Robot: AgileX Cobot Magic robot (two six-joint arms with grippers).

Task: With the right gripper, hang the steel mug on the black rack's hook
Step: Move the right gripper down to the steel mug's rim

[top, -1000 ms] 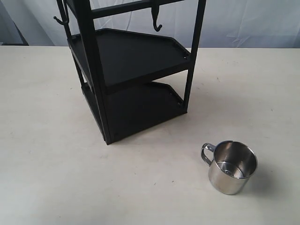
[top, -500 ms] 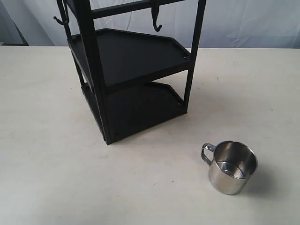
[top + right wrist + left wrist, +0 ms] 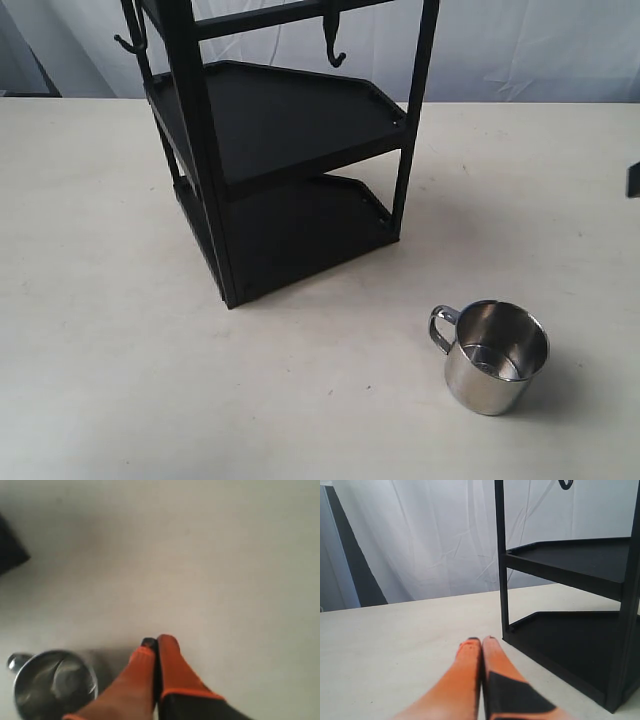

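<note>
Newly entering from the right, right gripper (image 3: 156, 642), jaws pressed together, hovers beside upright steel mug (image 3: 494, 356)

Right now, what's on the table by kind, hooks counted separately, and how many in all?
Steel mug: 1
Black rack: 1
Hooks on the rack: 2
Total: 4

Black rack (image 3: 270, 150) top beyond exterior view's edge

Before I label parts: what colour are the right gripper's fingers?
Bright orange fingers, pressed together on the right gripper; the right wrist view shows them best.
</note>
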